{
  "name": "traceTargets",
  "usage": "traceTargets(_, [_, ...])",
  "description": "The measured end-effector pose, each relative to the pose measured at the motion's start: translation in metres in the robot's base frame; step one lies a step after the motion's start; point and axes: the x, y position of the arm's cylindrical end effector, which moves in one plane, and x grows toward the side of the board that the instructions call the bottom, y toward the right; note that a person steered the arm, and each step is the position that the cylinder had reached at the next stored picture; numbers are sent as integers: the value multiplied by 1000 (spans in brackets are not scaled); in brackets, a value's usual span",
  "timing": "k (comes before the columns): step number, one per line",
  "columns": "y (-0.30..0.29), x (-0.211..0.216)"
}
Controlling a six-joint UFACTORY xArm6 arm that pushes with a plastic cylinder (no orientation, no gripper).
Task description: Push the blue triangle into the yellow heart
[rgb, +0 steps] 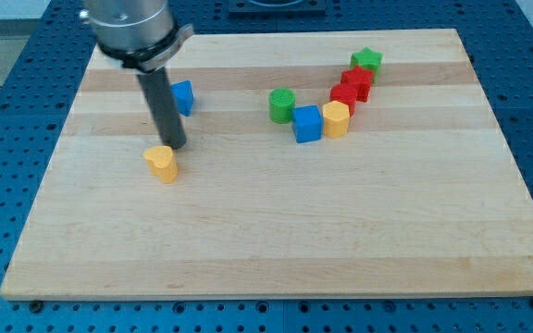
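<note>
Leftmost on the board (276, 259) sits the yellow heart (162, 163), just below and a touch to the view's left of my tip (176, 146). The tip is a plain rod end: nothing to open or close, nothing held. It rests close beside the heart, and whether they touch I cannot tell.

Just up and to the view's right of the tip, partly hidden behind the rod, is the blue triangle (183, 96). So the tip stands between the two task blocks, on the wrong side of the triangle for a push toward the heart.

Well off to the tip's right lie a green cylinder (282, 104), a blue cube (307, 123) and a yellow block (337, 119) touching it, then two red blocks (351, 88) and a green star (366, 60) climbing toward the view's top.

The likely trouble: any move from here may nudge the heart away first. Going round behind the triangle, the rod could clip its edge and spin it aside, and an off-centre push would send it past the heart.
</note>
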Motion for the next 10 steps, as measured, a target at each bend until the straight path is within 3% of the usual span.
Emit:
traceTargets(2, [74, -56])
traceTargets(3, [64, -105])
traceTargets(4, [25, -124])
traceTargets(7, [2, -13])
traceTargets(9, [-30, -73])
traceTargets(10, [-57, -39])
